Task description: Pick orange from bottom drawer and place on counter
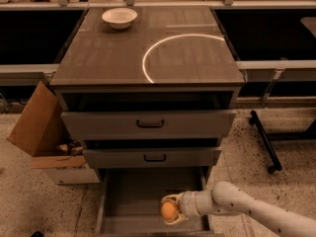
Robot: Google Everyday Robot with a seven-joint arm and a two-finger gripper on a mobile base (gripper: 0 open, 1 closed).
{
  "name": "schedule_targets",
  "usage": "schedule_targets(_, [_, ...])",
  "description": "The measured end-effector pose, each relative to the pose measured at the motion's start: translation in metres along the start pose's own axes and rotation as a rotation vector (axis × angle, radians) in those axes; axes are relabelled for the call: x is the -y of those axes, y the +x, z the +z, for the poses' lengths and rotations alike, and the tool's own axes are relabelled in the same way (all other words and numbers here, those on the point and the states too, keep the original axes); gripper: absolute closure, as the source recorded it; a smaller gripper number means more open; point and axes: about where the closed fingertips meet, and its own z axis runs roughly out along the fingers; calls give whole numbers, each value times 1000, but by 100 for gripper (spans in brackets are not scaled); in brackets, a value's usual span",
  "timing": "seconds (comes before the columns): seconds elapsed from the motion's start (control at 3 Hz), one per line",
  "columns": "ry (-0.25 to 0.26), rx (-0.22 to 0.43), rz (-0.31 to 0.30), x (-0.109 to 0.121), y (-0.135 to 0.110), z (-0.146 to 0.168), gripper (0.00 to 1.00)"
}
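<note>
The orange [169, 210] is small and round, held inside the open bottom drawer [129, 196], near its right front. My gripper [170, 209] reaches in from the lower right on a white arm and is shut on the orange, fingers above and below it. The counter [123, 53] is the glossy brown-grey cabinet top with a bright white arc, well above the gripper.
A white bowl [119, 18] sits at the counter's far left. Two upper drawers with dark handles [150, 124] stick out slightly above the bottom drawer. An open cardboard box [42, 132] stands left of the cabinet. A black wheeled leg [264, 139] lies on the floor at right.
</note>
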Motion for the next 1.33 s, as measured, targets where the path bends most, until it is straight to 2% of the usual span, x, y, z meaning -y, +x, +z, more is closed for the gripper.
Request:
schedule_targets(0.33, [30,49,-68,11,-45,-28,100])
schedule_targets(0.67, [70,77,-151,25,-102,-70,100])
schedule_targets(1.0, [118,50,-252,40,-156,-110,100])
schedule_targets(1.33, [110,56,-242,38,-151,-104,100])
